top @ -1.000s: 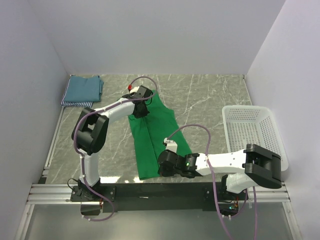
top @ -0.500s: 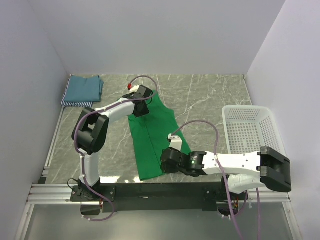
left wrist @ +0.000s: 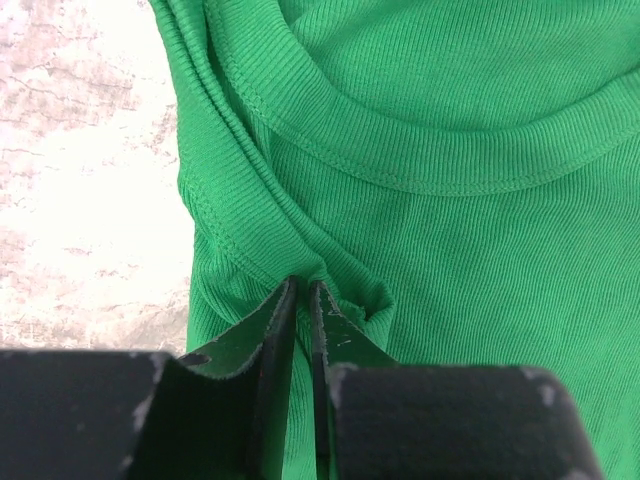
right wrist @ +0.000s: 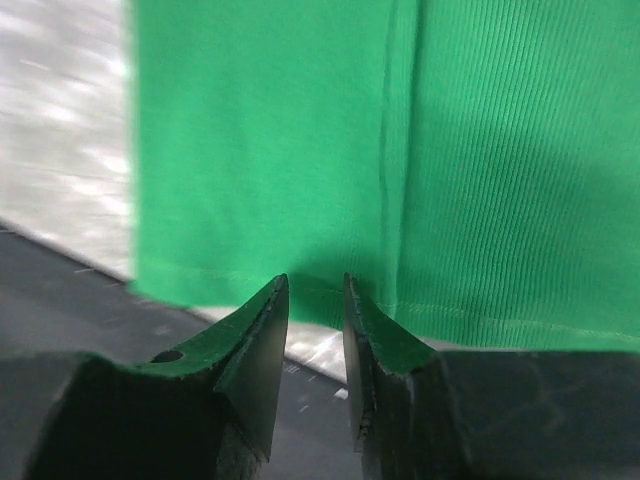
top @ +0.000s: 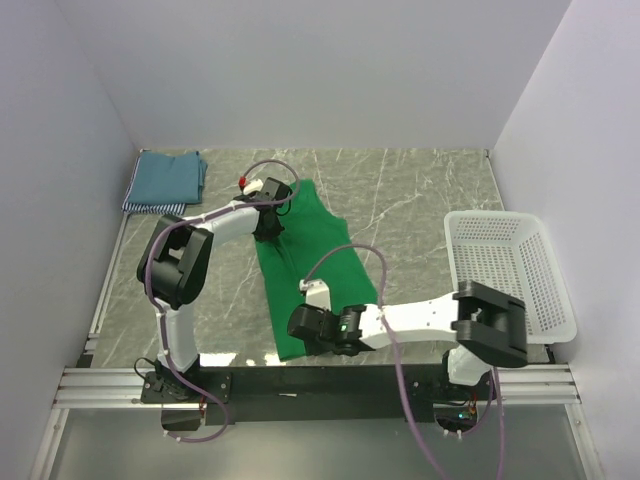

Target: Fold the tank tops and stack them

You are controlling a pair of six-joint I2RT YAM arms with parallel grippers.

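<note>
The bright green tank top (top: pixel 320 250) lies lengthwise mid-table, neckline far, hem near. My left gripper (top: pixel 268 224) is at its far left shoulder; in the left wrist view the gripper (left wrist: pixel 303 285) is shut on a pinched fold of green fabric (left wrist: pixel 450 230) beside the neckline. My right gripper (top: pixel 298 324) is at the near left of the hem; in the right wrist view the gripper (right wrist: pixel 315 280) stands slightly open just above the hem of the green top (right wrist: pixel 280 130), nothing between its jaws. The teal-blue top (top: pixel 168 176) lies folded on the striped top (top: pixel 150 207) at the back left corner.
A white mesh basket (top: pixel 510 270) stands at the right edge of the table. The black front rail (top: pixel 300 380) runs just in front of the hem and shows in the right wrist view (right wrist: pixel 60 290). White walls close in the table at the left, back and right.
My right gripper has moved slightly left along the hem to its near left part. My left gripper has shifted left with the shoulder fabric in it.
</note>
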